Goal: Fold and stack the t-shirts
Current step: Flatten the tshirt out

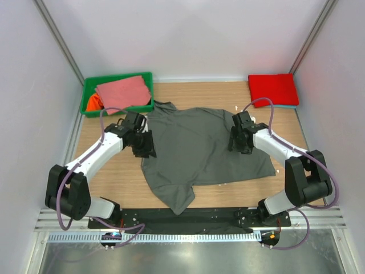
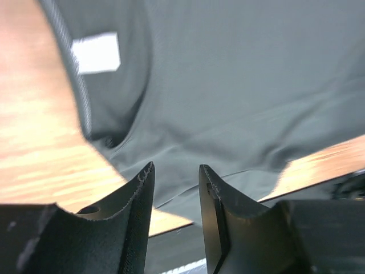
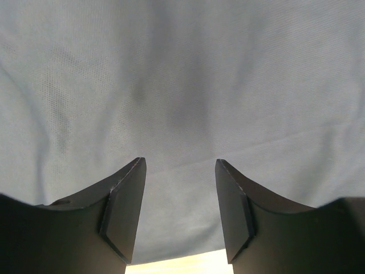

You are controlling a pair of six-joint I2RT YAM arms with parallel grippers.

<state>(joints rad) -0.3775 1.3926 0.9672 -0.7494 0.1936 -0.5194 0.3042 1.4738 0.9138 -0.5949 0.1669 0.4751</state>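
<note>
Dark grey t-shirt [image 1: 199,151] lies spread mid-table [image 1: 239,197], one corner trailing to the near edge. Left gripper [image 1: 146,149] and right gripper [image 1: 236,145] sit over its side edges, jaws spread, pinching nothing. Bare wood flanks it.

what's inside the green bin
A salmon-pink shirt lies on top in the green bin, with an orange shirt peeking out at its left edge. Whatever lies beneath them is covered.

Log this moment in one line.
grey shirt: spread on table | left gripper: open, over left edge | right gripper: open, over right side
</note>
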